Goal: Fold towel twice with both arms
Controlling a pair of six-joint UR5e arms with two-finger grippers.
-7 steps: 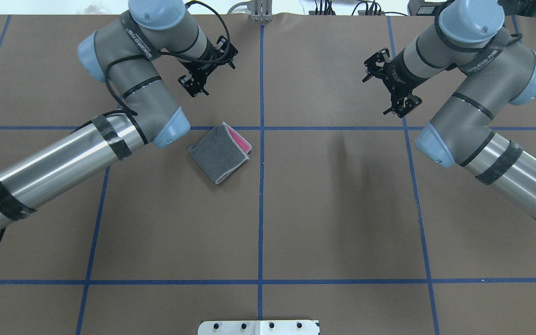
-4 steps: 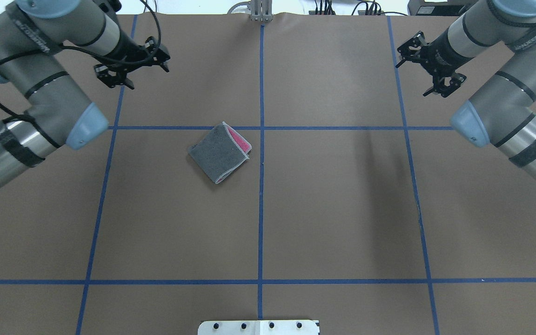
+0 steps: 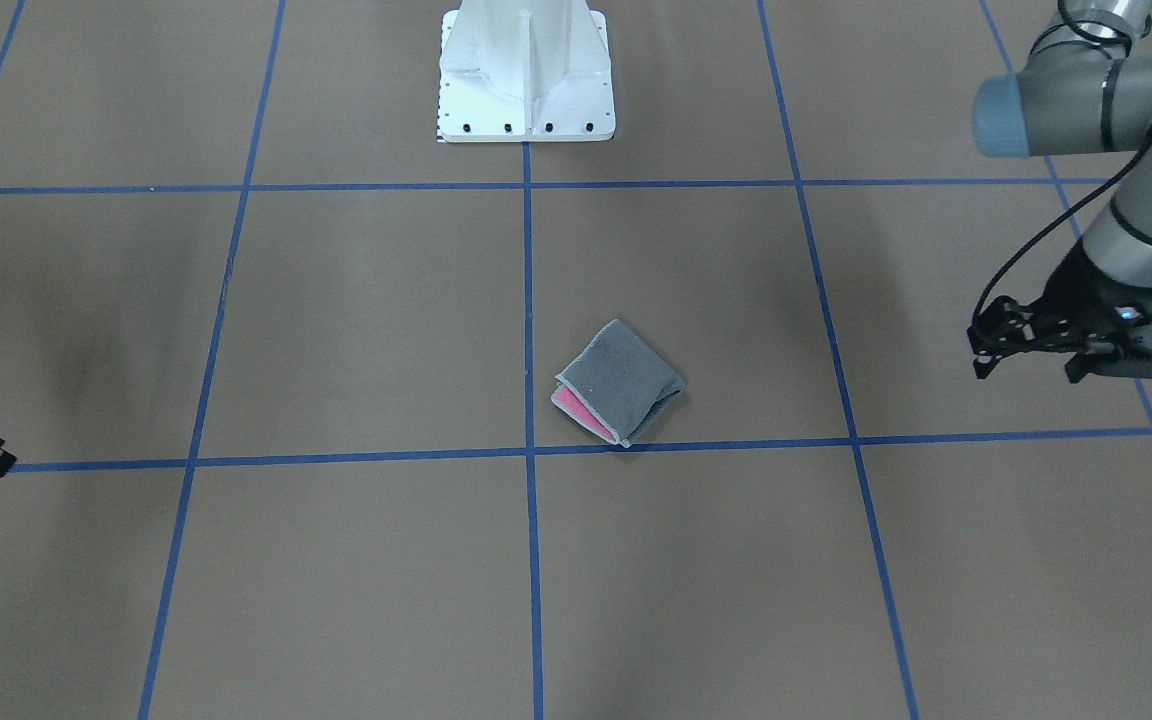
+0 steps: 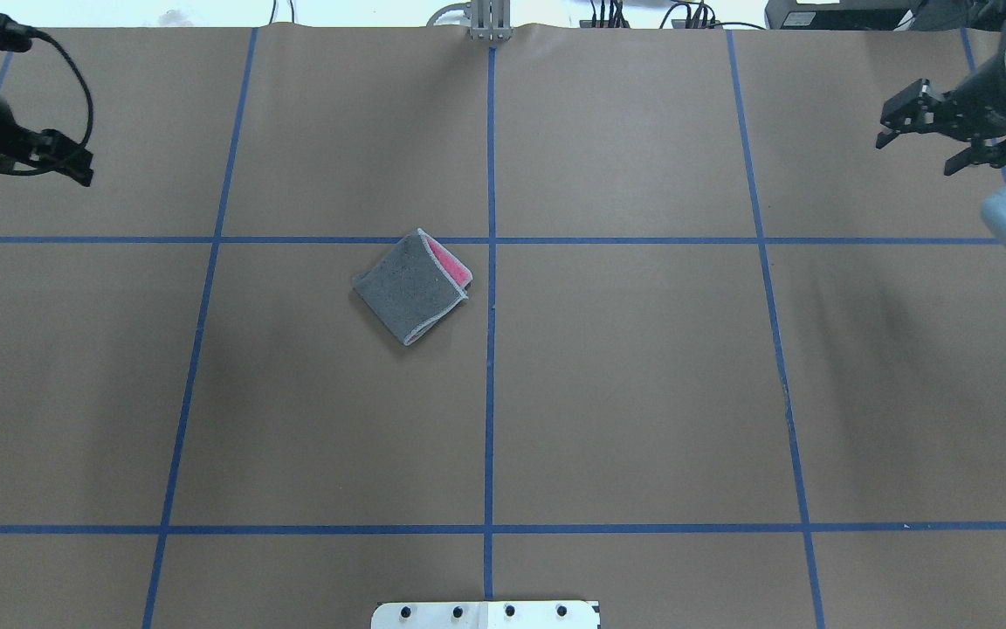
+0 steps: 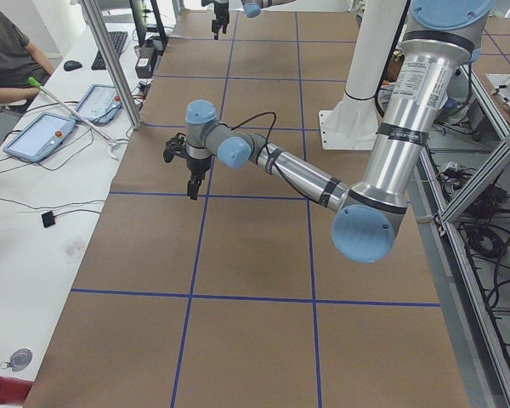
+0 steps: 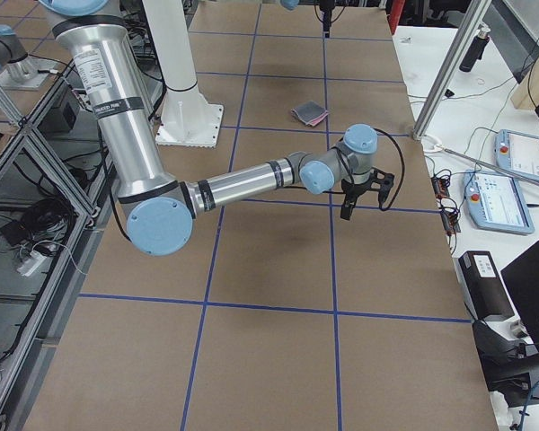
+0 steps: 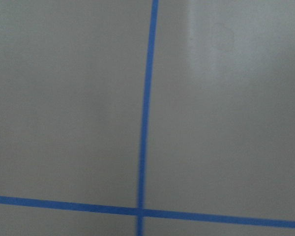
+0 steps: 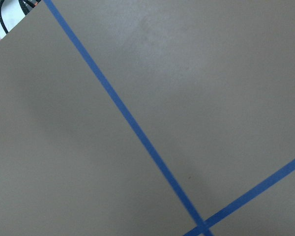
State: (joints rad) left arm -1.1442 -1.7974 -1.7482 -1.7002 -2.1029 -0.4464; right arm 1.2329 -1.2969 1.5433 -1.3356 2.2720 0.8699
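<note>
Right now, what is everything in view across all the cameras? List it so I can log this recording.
towel: 1, dark grey with pink showing at one edge, folded, near the table's centre, apart from both grippers
table: 1, brown cover
tape lines: several, blue, a grid on the table
pedestal base: 1, white, mid-table on the robot's side
bench: 1, white, along the table's far edge
handheld screens: 2, grey-blue, on the bench
person: 1, dark top, seated at the bench
left arm: 1, silver with blue caps, out toward its table end
right arm: 1, same colours, opposite end
left gripper: 1, black, open, empty
right gripper: 1, black, open, empty
</note>
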